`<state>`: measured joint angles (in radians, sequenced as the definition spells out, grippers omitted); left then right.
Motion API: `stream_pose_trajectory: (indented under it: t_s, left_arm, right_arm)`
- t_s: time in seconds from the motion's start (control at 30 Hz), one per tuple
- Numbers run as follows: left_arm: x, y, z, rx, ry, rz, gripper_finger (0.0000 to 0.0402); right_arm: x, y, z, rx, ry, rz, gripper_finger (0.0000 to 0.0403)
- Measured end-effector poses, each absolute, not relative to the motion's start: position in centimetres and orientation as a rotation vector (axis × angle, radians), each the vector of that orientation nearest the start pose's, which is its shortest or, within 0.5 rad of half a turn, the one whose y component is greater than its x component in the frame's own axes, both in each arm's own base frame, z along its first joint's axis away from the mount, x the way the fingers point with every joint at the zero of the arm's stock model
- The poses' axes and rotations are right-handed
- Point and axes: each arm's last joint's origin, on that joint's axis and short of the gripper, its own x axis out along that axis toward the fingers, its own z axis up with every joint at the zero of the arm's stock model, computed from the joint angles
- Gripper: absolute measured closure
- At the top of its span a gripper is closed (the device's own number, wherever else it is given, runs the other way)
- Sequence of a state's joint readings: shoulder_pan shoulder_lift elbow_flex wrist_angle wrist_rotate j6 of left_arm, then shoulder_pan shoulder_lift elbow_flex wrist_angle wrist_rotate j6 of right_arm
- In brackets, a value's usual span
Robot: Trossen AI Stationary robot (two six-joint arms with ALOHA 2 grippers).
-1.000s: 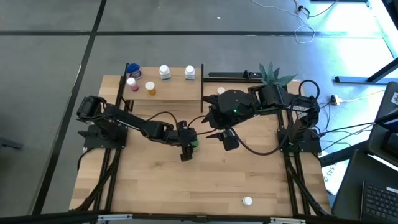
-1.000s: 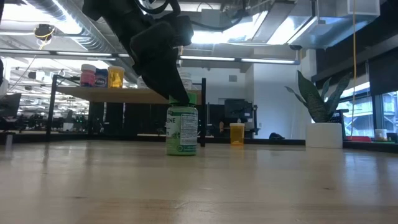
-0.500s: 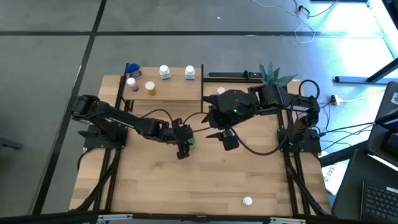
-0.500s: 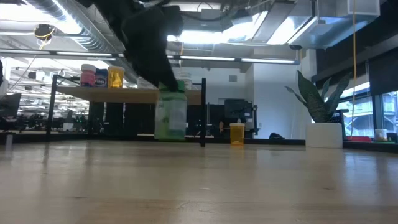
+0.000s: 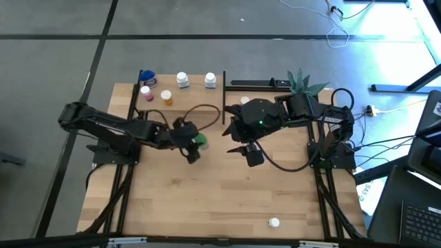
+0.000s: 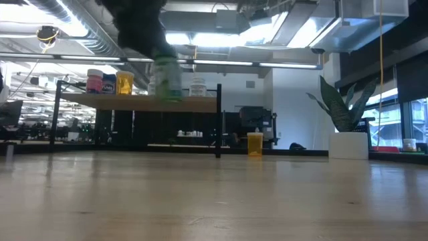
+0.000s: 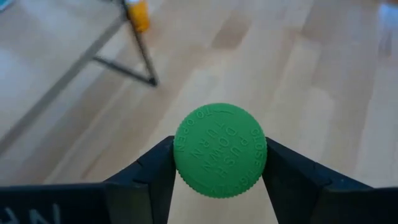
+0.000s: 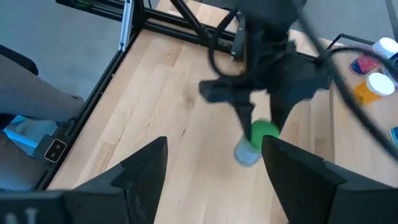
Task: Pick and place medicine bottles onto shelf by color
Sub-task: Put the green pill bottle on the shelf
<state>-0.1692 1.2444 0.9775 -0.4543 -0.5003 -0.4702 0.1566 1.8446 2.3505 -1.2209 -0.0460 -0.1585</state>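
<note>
My left gripper is shut on a green medicine bottle with a green cap, held in the air over the table, near the front of the shelf. In the low view the bottle shows blurred at shelf height. On the shelf stand a blue bottle, a pink one, an orange one and two white ones. My right gripper hangs open above the table's middle, holding nothing. My left gripper pinches the green bottle at its cap end, one finger on each opposite side of the cap. The fingers slant down from the table's left side. The bottle is lifted clear of the table and hangs tilted below them, its cap toward the wrist.
A potted plant stands at the far right. An orange bottle stands on the table right of the shelf, its white cap showing from above. A white bottle sits near the front edge. The shelf's black posts rise at its corners.
My left gripper has risen with the green bottle, lifting it off the table, and has moved toward the table's left and far side, toward the shelf, rolling somewhat on the way. The bottle now hangs at shelf height.
</note>
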Motion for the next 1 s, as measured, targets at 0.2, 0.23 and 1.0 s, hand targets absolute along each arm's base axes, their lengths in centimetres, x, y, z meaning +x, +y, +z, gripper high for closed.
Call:
stream_pose_trajectory:
  t_s: [0.2, 0.23, 1.0]
  left_arm:
    - [24.2, -2.1, 30.9, -0.207, 0.582, 0.505, 0.0208]
    - [24.3, -2.0, 31.5, -0.214, 0.564, 0.506, 0.0208]
    - [22.4, 4.0, 38.0, -0.186, 0.574, 0.707, 0.0208]
  right_arm:
    - [34.6, 5.6, 46.7, -0.19, 0.68, 0.249, 0.014]
    - [34.6, 5.6, 46.7, -0.19, 0.678, 0.249, 0.014]
    - [34.7, 5.6, 46.8, -0.189, 0.67, 0.248, 0.014]
